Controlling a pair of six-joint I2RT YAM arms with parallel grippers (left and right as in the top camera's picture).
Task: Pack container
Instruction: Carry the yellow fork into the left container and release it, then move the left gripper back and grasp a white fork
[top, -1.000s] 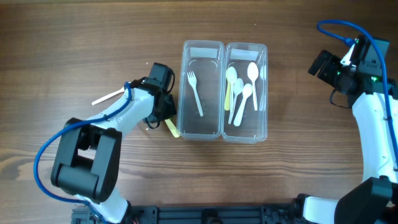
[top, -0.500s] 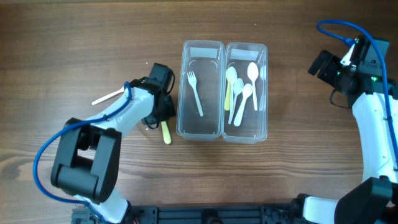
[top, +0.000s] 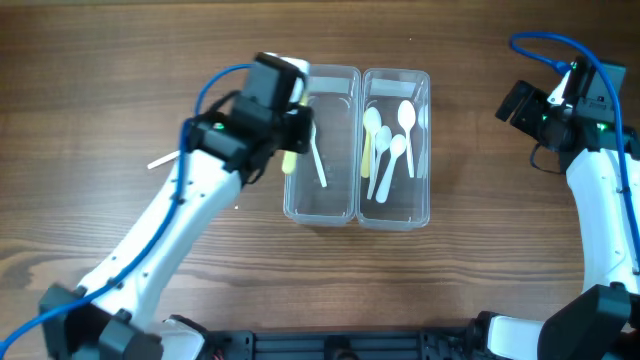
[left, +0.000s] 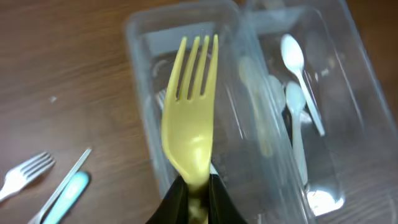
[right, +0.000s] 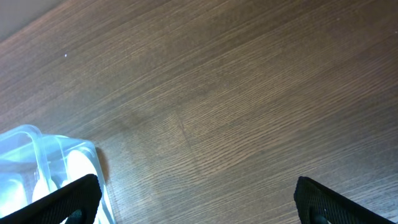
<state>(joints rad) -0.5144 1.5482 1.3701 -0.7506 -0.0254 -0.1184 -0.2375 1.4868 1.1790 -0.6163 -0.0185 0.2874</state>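
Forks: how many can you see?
3. A yellow fork in the left claw, a white fork in the left tub, a second white fork on the table. More may be hidden.

the table (top: 120, 80) is brown wood with fine visible grain and a dull, matt finish. the container (top: 325, 208) is clear, glossy plastic that catches the light. a yellow fork (left: 189, 134) is smooth plastic with a soft sheen. the spoons (top: 405, 120) are smooth white plastic. the left arm (top: 175, 215) has a shiny white shell.
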